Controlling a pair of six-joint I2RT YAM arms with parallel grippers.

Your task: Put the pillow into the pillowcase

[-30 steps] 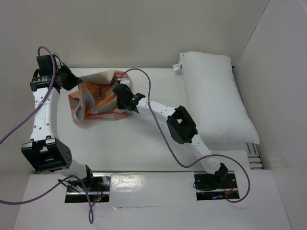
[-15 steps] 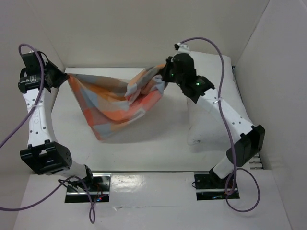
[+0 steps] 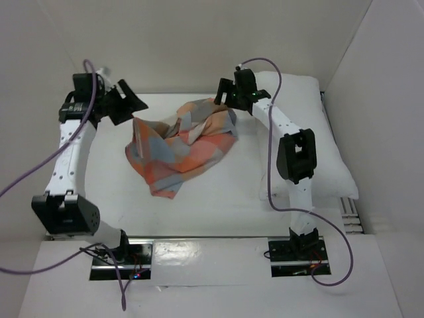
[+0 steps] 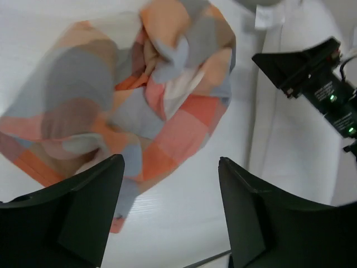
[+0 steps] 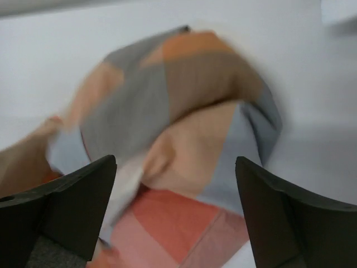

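Seen from above, the left pincer (image 3: 134, 99) is hovering with its jaws standing apart and nothing between them, just beside one end of the pillowcase (image 3: 182, 146). The pillowcase is lying crumpled on the table (image 3: 218, 205), stretching from in front of that pincer across to the right pincer (image 3: 221, 94). The right pincer is also gaping wide and gripping nothing, with its fingertips at the cloth's opposite corner. Whether either pincer is brushing the fabric I cannot tell. The pillow (image 3: 328, 156) is lying flat behind the right pincer, on the side away from the left one and wholly outside the pillowcase. The right arm (image 3: 295, 156) is crossing over the pillow edge nearest the pincer.

Looking from the left wrist, the left pincer (image 4: 171, 162) is showing two dark fingers (image 4: 83, 212) spread wide and empty. The pillowcase (image 4: 128, 95) is lying bunched ahead of the fingertips, mostly toward the finger at the view's left, with its orange, blue-grey and tan squares folding over one another. Past the other finger, the right pincer (image 4: 295, 64) is pointing toward the cloth, and the pillow (image 4: 290, 145) is lying beneath it.

Looking from the right wrist, the right pincer (image 5: 175, 162) is holding its fingers (image 5: 67, 206) far apart with nothing clamped. The pillowcase (image 5: 184, 111) is appearing as a blurred mound straight ahead of the gap between them, and bare table (image 5: 111, 33) is showing beyond it.
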